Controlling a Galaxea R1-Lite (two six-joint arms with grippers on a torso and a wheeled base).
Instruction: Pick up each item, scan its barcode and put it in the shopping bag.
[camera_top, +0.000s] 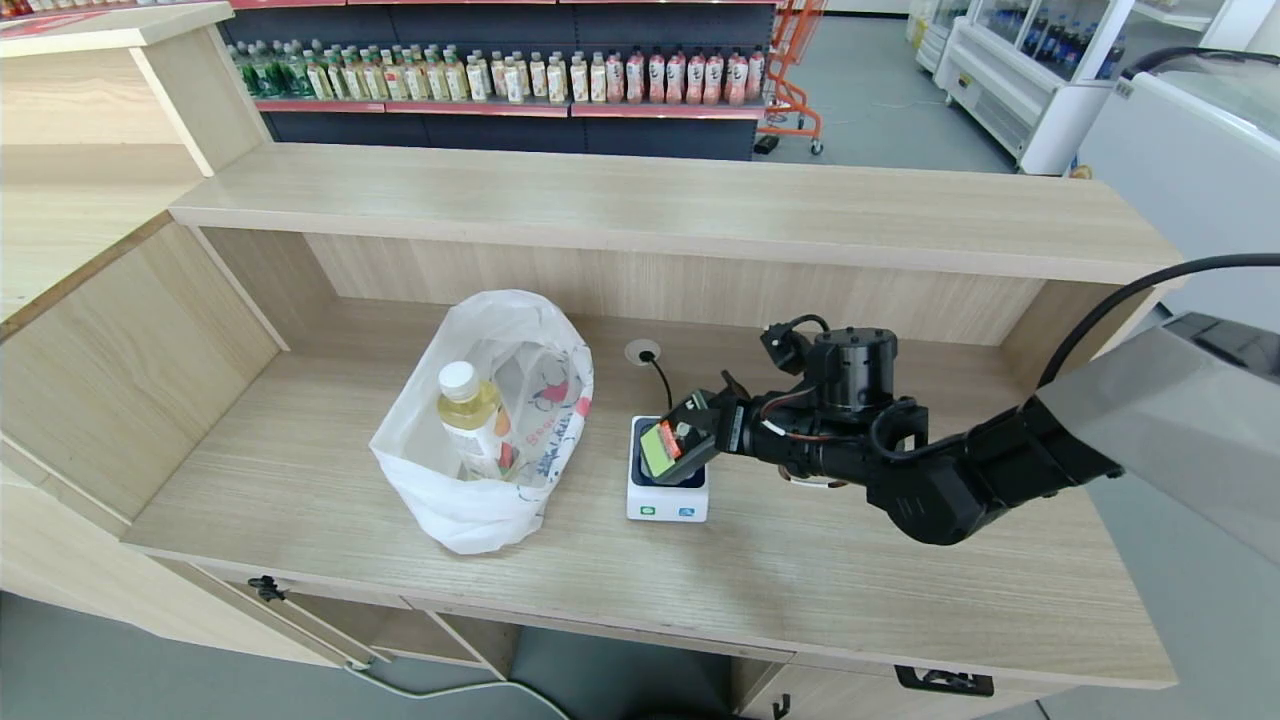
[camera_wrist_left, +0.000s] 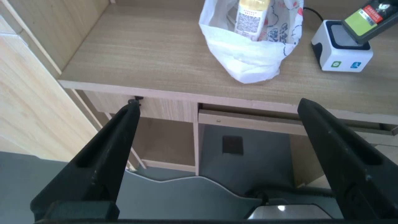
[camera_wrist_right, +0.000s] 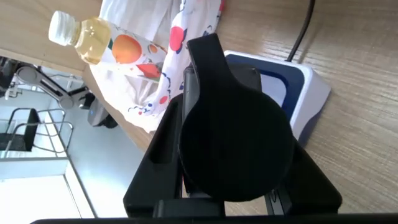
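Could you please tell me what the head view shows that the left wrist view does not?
Head view adds: a store shelf of drink bottles behind the wooden counter, and white freezer cabinets.
Left wrist view adds: the left gripper, open, held in front of the counter, higher than its top, facing a drawer front.
Shared: the white plastic shopping bag with a pale yellow drink bottle upright inside, and the white box-shaped scanner beside it, where the right gripper holds a small green and red packet.

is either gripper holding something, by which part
The right gripper is shut on a green and red packet, gripped at its end nearest the arm, above the scanner. The left gripper is open, holding nothing.
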